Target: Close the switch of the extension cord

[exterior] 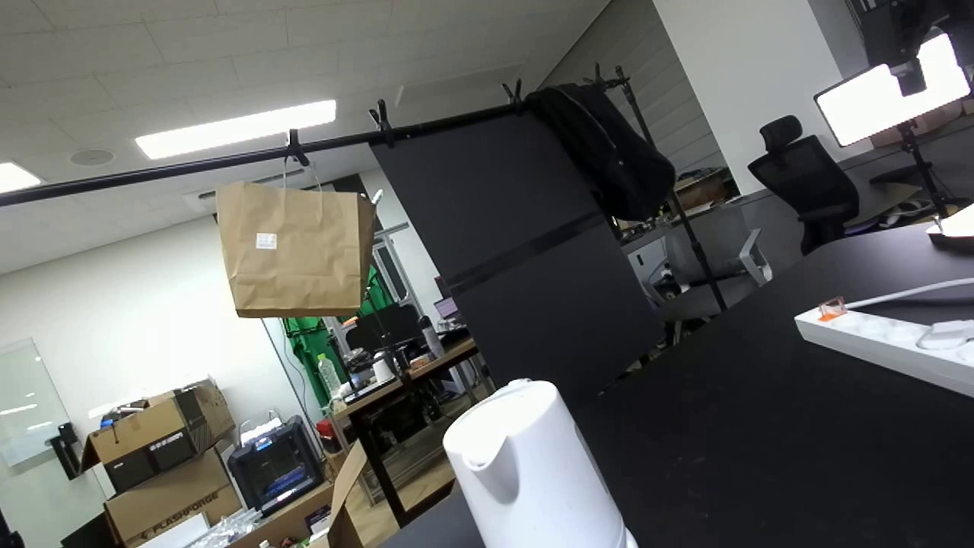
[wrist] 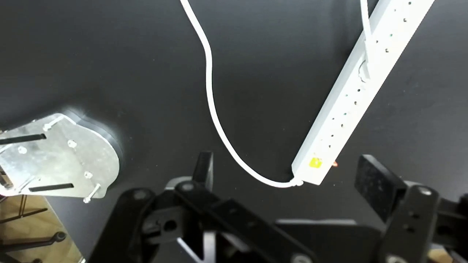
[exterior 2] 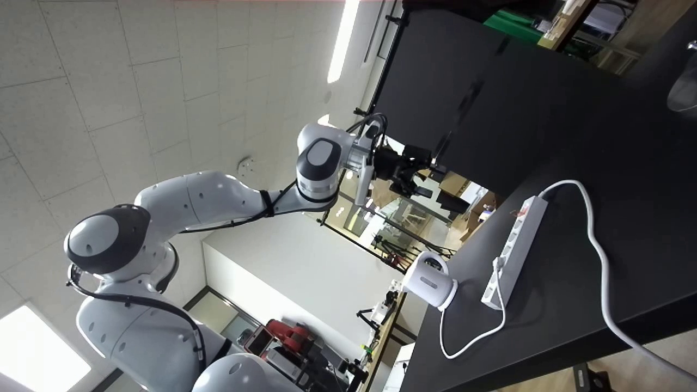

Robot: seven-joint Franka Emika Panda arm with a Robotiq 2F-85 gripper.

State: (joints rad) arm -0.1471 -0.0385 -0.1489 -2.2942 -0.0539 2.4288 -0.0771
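Extension cord [wrist: 355, 96] is a long, white, socketed bar, the end effector [wrist: 289, 175] spread wide

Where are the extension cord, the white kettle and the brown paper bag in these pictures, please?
Extension cord [wrist: 351, 106]: wrist view, on the white bar's socket face.
White kettle [exterior: 548, 479]: in an exterior view, on its body, below the rim.
Brown paper bag [exterior: 304, 255]: in an exterior view, on its broad side.

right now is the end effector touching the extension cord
Apart. An exterior view shows a wide gap between the end effector, up in the air, and the extension cord on the table.
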